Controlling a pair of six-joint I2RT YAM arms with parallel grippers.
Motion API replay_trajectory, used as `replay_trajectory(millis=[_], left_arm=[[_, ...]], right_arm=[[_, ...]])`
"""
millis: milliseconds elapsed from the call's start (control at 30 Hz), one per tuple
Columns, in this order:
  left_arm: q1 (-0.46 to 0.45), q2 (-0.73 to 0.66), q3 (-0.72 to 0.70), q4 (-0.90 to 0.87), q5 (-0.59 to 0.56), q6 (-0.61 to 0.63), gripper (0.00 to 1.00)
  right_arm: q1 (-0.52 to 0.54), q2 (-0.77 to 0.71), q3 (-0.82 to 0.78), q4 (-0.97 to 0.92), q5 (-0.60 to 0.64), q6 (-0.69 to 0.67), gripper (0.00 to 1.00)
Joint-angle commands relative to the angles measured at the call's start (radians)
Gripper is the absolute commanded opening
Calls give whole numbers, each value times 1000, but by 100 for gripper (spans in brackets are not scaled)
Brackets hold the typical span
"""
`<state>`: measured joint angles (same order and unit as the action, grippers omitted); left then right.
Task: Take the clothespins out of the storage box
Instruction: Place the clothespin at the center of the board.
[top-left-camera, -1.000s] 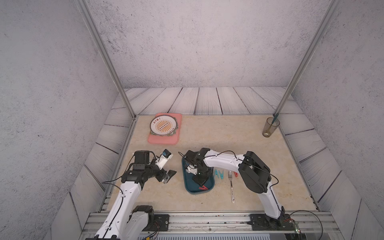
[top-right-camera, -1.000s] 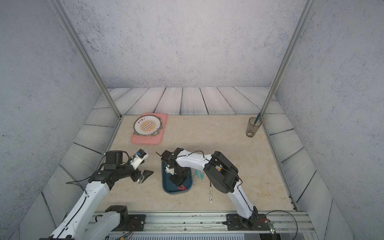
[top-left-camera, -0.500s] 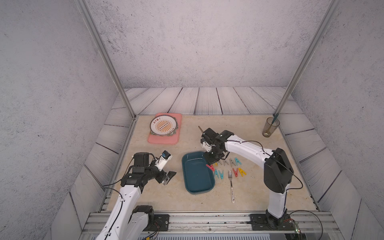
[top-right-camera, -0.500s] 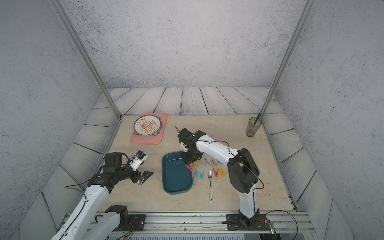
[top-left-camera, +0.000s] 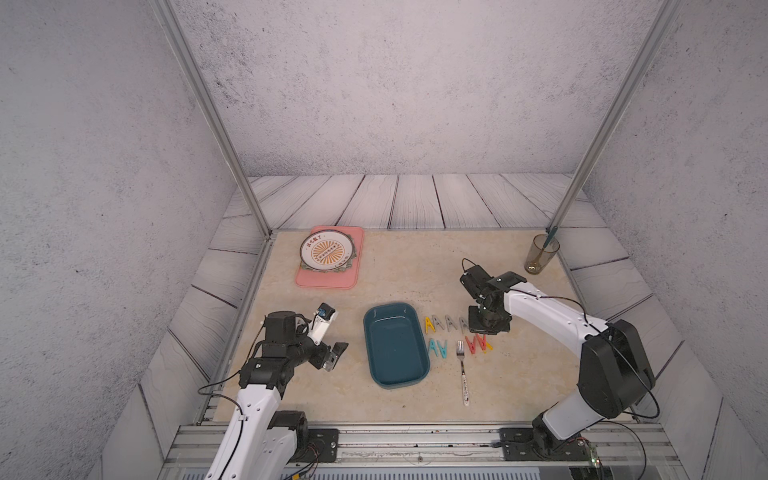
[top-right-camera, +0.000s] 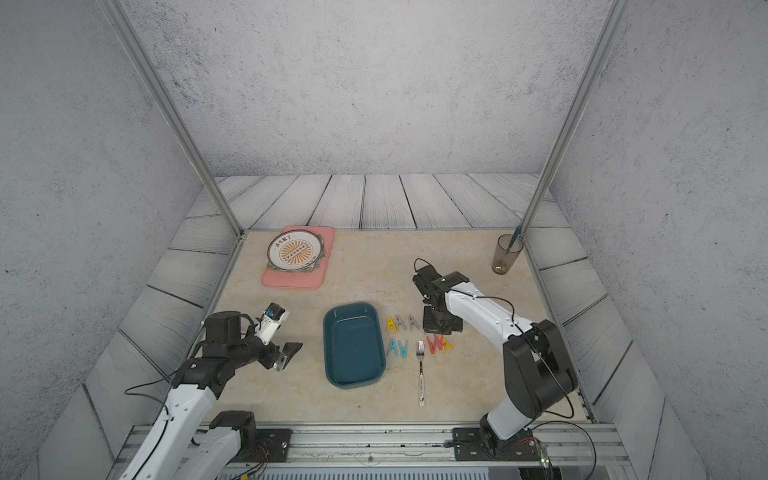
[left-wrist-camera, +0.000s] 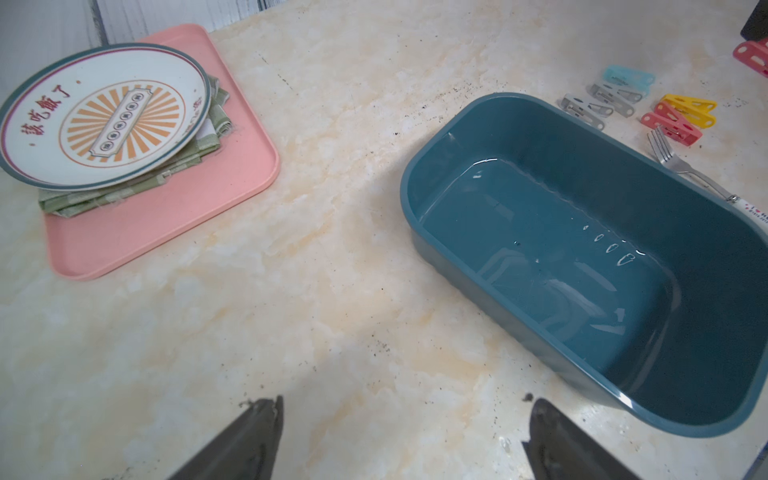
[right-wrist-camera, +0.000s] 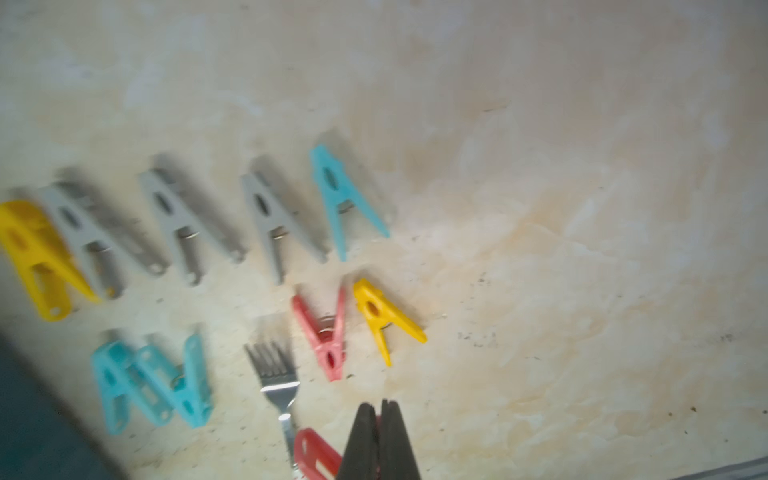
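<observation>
Storage box: the storage box (top-left-camera: 395, 347) is sitting near the middle of the bench (top-left-camera: 415, 270); in both top views and my left wrist view I am seeing only its bare teal floor, with no peg inside
Clothespins: the clothespins (top-left-camera: 450, 323) are lying on the bench just beside the box, on my right side, in two loose rows
Count: in my right wrist view I am counting nine lying flat, namely a yellow, three grey and a light blue in the far row, then two light blue, a red and a yellow in the near row
Tenth peg: a red clothespin (right-wrist-camera: 316, 457) is showing right at my right fingertips, partly cut off by the frame edge; I am judging that it may be pinched there, but I cannot tell for sure
Right tool: my right tool (right-wrist-camera: 379, 405) is hovering over the right end of the rows with its jaws pressed together
Left tool: my left tool (left-wrist-camera: 403, 409) is hanging over bare bench on the other side of the box, jaws spread wide and gripping nothing
Fork: the fork (top-left-camera: 463, 374) is lying among the near-row pegs and is not part of my job
Done: the emptying is looking finished, since every peg I am seeing is outside the box
Left: at most I am setting that red peg down with the others and lifting clear
</observation>
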<state>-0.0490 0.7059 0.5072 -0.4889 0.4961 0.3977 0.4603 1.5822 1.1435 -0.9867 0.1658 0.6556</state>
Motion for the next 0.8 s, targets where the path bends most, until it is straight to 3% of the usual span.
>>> replay_trajectory(millis=[0, 200, 467, 767], left_arm=[[-4, -12, -10, -7, -19, -2, 97], [-3, -1, -16, 21, -67, -35, 97], [-1, 32, -39, 104, -119, -60, 98], [1, 33, -44, 136, -149, -79, 99]], right_arm=[[-67, 9, -24, 33, -25, -73, 0], [-127, 110, 12, 86, -13, -231, 0], [-184, 217, 36, 129, 10, -295, 3], [-192, 228, 29, 158, -29, -332, 19]])
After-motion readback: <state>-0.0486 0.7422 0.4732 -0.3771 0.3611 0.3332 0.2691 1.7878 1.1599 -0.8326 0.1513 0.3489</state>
